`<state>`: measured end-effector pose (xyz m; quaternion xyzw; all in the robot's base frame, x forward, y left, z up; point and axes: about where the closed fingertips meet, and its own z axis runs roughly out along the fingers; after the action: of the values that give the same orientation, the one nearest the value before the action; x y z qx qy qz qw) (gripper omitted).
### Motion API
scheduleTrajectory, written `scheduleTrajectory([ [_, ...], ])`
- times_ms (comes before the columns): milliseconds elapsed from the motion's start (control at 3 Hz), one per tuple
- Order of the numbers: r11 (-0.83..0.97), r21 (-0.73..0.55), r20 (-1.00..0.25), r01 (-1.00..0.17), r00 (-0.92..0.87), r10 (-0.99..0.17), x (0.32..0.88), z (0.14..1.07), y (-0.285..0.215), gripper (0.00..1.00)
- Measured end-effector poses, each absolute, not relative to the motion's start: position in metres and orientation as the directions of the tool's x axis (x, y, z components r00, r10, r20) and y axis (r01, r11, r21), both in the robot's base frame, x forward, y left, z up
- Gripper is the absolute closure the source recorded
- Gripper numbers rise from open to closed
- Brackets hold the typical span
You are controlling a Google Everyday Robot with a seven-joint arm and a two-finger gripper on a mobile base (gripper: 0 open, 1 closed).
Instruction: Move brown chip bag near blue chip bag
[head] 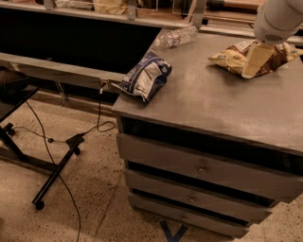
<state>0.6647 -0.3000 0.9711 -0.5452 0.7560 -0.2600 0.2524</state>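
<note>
A grey drawer cabinet (199,170) stands on speckled floor (94,212), a black wheeled stand (53,176) and cable (99,113) at left, perhaps shelving (132,12) behind; the gripper (258,60) hangs over its far right.

White arm at upper right, gripper (258,59) pointing down beneath it

Grey cabinet top (222,106) lies bare between dark blue glossy chip bag (146,75), left edge, and cream-brown chip bag (231,57) under the gripper (253,66), far right; clear plastic bottle (176,37) lies far back.
</note>
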Motion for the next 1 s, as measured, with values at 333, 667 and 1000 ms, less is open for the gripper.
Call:
scheduleTrajectory([
  [333, 0.316, -0.644, -0.159, -0.697, -0.282, -0.946, 0.713, 0.935, -0.31, 0.0],
  [667, 0.336, -0.607, -0.169, -0.72, -0.297, -0.94, 0.744, 0.895, -0.313, 0.0],
  [1000, 0.339, -0.597, -0.167, -0.727, -0.3, -0.939, 0.75, 0.884, -0.313, 0.14],
])
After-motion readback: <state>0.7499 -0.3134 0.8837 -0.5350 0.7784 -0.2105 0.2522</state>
